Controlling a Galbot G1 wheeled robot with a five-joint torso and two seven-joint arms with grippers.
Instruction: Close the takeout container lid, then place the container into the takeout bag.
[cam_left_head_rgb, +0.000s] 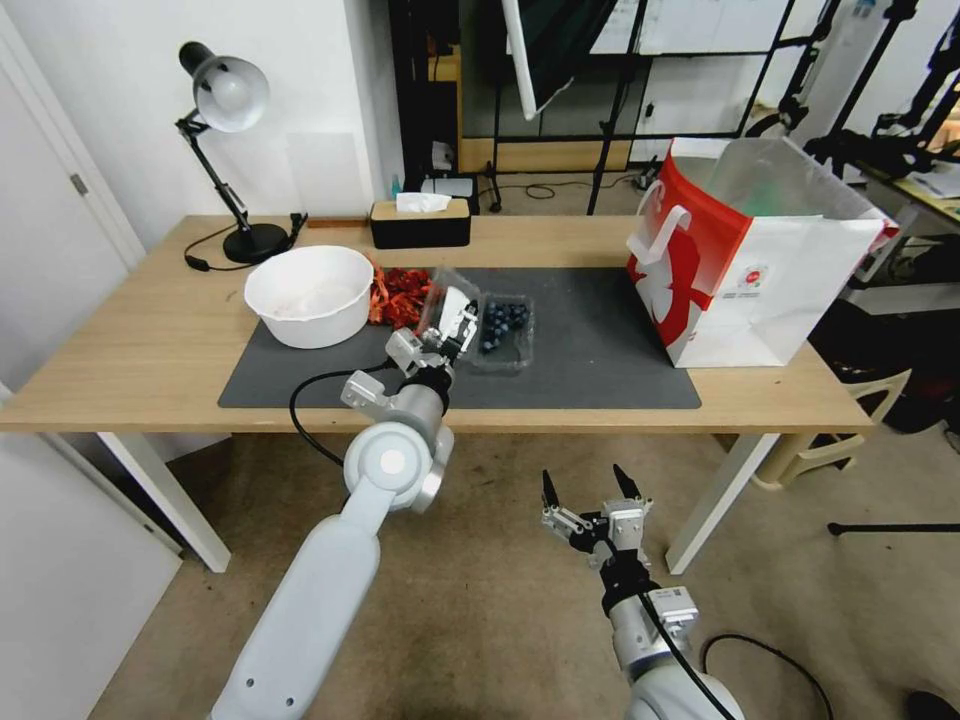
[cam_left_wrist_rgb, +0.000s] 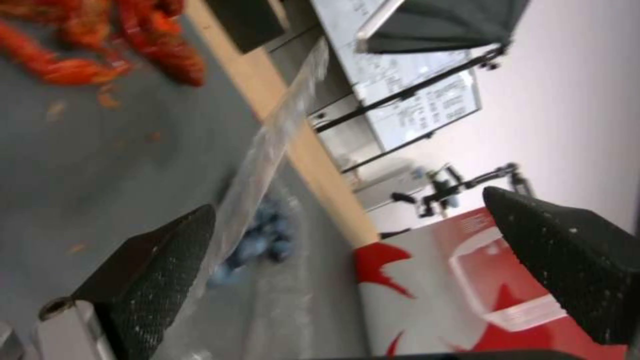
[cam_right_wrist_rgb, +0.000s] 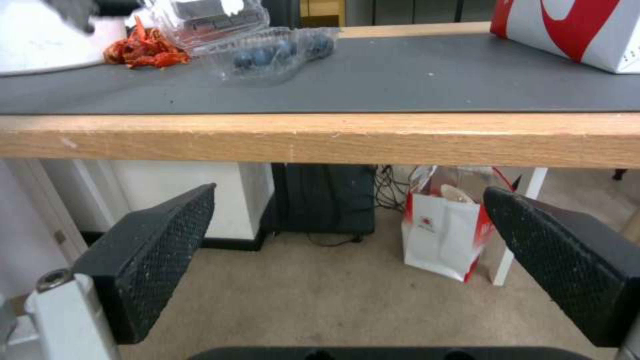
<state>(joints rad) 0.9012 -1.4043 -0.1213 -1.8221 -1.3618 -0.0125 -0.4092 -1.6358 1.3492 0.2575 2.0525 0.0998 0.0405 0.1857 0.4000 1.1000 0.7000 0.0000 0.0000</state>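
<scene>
The takeout container (cam_left_head_rgb: 503, 327), a small clear clamshell with dark blueberries, lies on the grey mat (cam_left_head_rgb: 600, 350) at mid-table. Its lid (cam_left_head_rgb: 447, 296) stands tilted up on the side toward the white bowl. My left gripper (cam_left_head_rgb: 455, 328) is open at the lid, and in the left wrist view the lid's clear edge (cam_left_wrist_rgb: 267, 165) runs just beside one finger (cam_left_wrist_rgb: 167, 260), blueberries (cam_left_wrist_rgb: 267, 240) beyond. The red and white takeout bag (cam_left_head_rgb: 750, 260) stands open at the table's right end. Below the table's front edge my right gripper (cam_left_head_rgb: 592, 490) hangs open, holding nothing.
A white bowl (cam_left_head_rgb: 310, 295) and red crayfish (cam_left_head_rgb: 398, 295) lie left of the container. At the table's back stand a black tissue box (cam_left_head_rgb: 420, 222) and a desk lamp (cam_left_head_rgb: 228, 150). A small red and white bag (cam_right_wrist_rgb: 443, 235) sits on the floor under the table.
</scene>
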